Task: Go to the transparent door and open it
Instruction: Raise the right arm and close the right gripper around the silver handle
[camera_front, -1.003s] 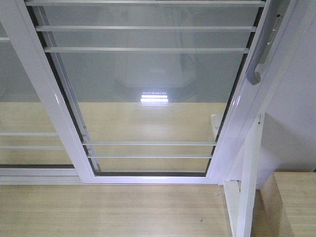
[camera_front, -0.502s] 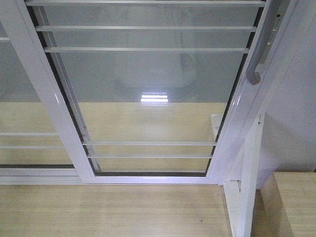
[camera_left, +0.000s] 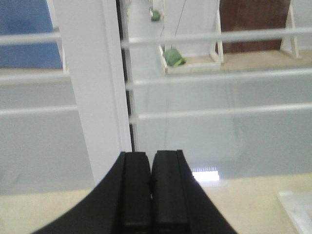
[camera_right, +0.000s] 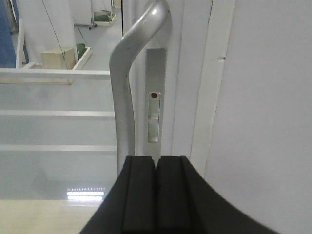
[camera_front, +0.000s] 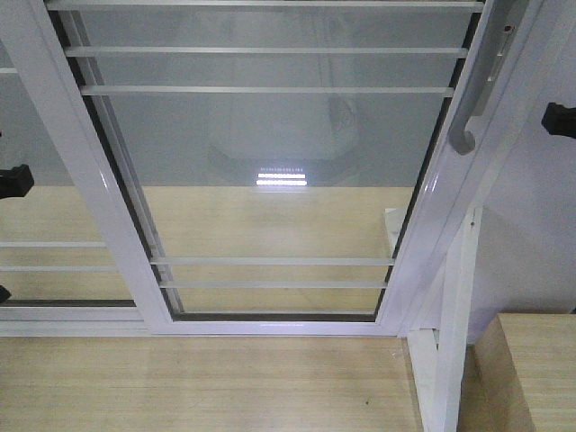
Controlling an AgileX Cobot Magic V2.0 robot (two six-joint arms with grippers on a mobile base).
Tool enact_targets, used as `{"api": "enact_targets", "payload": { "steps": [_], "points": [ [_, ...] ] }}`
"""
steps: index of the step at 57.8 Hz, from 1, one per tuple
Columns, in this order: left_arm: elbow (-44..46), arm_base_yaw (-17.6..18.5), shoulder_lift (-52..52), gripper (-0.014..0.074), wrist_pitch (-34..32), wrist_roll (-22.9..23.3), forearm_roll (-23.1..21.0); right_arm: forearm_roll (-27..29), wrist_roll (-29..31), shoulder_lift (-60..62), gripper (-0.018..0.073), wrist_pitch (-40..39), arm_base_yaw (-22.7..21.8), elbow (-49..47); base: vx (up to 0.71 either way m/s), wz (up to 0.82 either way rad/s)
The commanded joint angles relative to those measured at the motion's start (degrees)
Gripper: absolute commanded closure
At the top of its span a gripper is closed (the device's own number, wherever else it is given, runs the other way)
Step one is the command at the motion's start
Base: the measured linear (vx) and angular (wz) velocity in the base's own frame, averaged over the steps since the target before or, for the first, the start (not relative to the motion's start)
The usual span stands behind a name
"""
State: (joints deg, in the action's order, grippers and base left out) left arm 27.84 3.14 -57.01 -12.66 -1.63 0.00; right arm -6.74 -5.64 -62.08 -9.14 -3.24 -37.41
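Currently, both arms are reaching forward toward the glass. The left gripper (camera_left: 150, 163) is pointing at a white stile (camera_left: 92, 97) where two panels are overlapping. Its black fingers (camera_left: 135, 190) are nearly closed with nothing between them. The right gripper (camera_right: 156, 165) is pressing closed on nothing, with its tips sitting just below the curved silver pull handle (camera_right: 127, 83) and the narrow lock plate (camera_right: 154, 117), which is showing a small red dot. Whether the tips are touching the handle cannot be told.

The transparent door (camera_front: 279, 162) is filling the middle of the front view, rising from the wooden floor (camera_front: 198, 387). Its handle stile is running along the right side, beside the white wall (camera_front: 540, 225). Thin horizontal bars (camera_front: 270, 90) are crossing the clear glass in an upper and a lower group, and a bright light strip (camera_front: 282, 178) is reflecting in the pane. A second framed glass panel (camera_front: 45, 225) is standing to the left.
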Motion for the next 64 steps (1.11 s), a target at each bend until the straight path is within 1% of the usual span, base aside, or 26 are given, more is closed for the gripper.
{"api": "enact_targets", "payload": {
  "steps": [1,7,14,21,26,31,38,44,49,56,61,64],
  "points": [
    [2.0,0.2,-1.1,0.0519,-5.7,0.7,-0.3,-0.5,0.3,-0.1,0.0542,-4.9,-0.2,-2.1,0.0,0.0],
    [2.0,0.2,-1.8,0.0443,-5.8,0.7,-0.3,-0.5,0.3,-0.4,0.0498,-4.8,-0.2,-2.1,0.0,0.0],
    [2.0,0.2,-2.2,0.0316,-6.0,0.7,-0.3,-0.5,0.3,-0.4,0.0431,-4.6,-0.2,-2.1,0.0,0.0],
    [2.0,0.2,-2.2,0.0204,-6.4,0.7,-0.3,-0.5,0.3,-0.4,0.0331,-4.3,-0.2,-2.1,0.0,0.0],
    [2.0,0.2,-2.2,0.0163,-7.8,0.7,-0.3,-0.5,0.3,-0.4,0.0245,-4.0,-0.2,-2.1,0.0,0.0],
    [2.0,0.2,-2.2,0.0156,-8.7,0.7,-0.3,-0.5,0.3,-0.4,0.0155,-4.1,-0.2,-2.1,0.0,0.0],
    [2.0,0.2,-2.2,0.0158,-9.3,0.7,-0.3,0.3,-1.1,-0.4,0.0075,-5.1,-0.2,-2.1,0.0,0.0],
    [2.0,0.2,-2.2,0.0158,-9.3,0.7,-0.3,-0.6,-2.7,-1.4,0.0064,-5.1,-0.2,-2.1,0.0,0.0],
    [1.9,0.2,-2.2,0.0158,-9.3,0.7,-0.3,-3.8,-2.6,-3.6,0.0065,-6.1,-0.2,-2.1,0.0,0.0],
    [1.9,0.2,-2.2,0.0158,-9.3,0.7,-0.3,-9.5,-3.2,-8.1,0.0065,-12.3,-0.2,-2.1,0.0,0.0],
    [1.9,0.2,-2.2,0.0158,-9.3,0.7,-0.3,-11.1,-5.2,-11.3,0.0065,-17.0,-0.2,-2.2,0.0,0.0],
    [1.9,0.2,-2.2,0.0158,-9.3,0.7,-0.3,-11.1,-6.2,-12.9,0.0065,-18.9,-0.2,-2.4,0.0,0.0]
  ]
}}
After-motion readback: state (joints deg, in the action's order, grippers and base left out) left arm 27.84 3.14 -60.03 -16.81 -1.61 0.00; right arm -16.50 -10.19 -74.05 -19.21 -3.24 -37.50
